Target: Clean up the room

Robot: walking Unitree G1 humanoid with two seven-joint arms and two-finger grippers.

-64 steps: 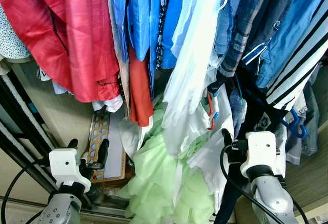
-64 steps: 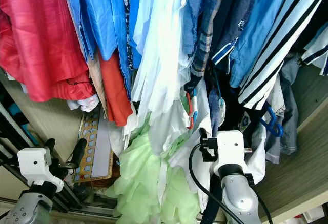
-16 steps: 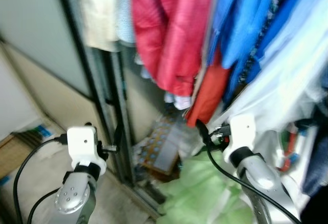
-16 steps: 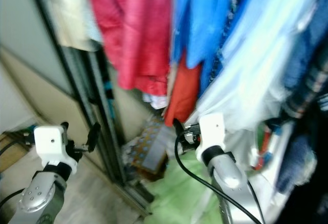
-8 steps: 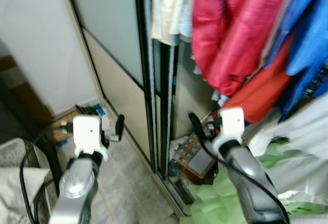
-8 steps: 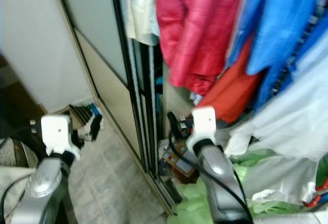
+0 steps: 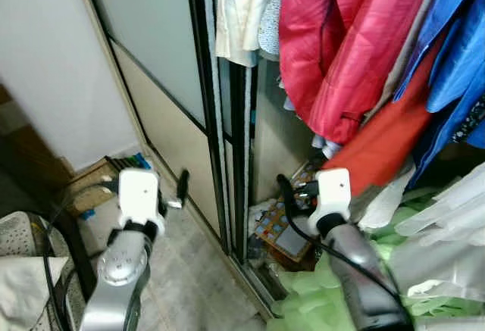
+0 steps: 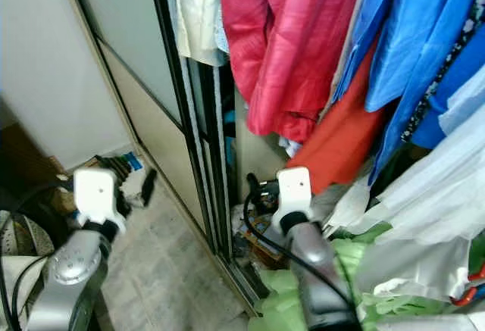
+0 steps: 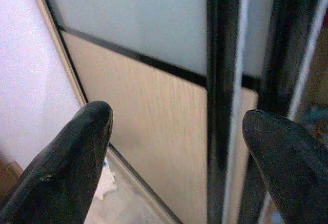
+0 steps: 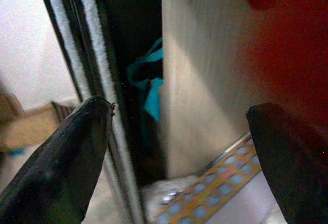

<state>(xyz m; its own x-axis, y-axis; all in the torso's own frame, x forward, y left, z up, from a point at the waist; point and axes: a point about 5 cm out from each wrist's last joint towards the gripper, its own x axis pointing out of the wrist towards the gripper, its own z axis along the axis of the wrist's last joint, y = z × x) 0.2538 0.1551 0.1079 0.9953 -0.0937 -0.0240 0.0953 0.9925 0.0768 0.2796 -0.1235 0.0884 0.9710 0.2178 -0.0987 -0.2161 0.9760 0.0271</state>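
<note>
You face open wardrobe: left end effector [image 9: 174, 147] spread wide, empty, before sliding door [image 7: 155, 81]. Right end effector [image 10: 179, 152] spread wide, empty, near door track. Red garments [image 7: 333, 51] hang above; green clothes [image 7: 333, 301] hang down to wardrobe floor.

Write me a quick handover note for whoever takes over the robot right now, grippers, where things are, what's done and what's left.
Left gripper: open, empty, facing the sliding wardrobe door.
Right gripper: open, empty, at the open wardrobe's edge near the patterned board on its floor.
Red garment and blue garments hang inside; green and white clothes hang beside them.
Done: nothing held or visibly tidied.
Left: probably the clothes, then perhaps closing the door.
</note>
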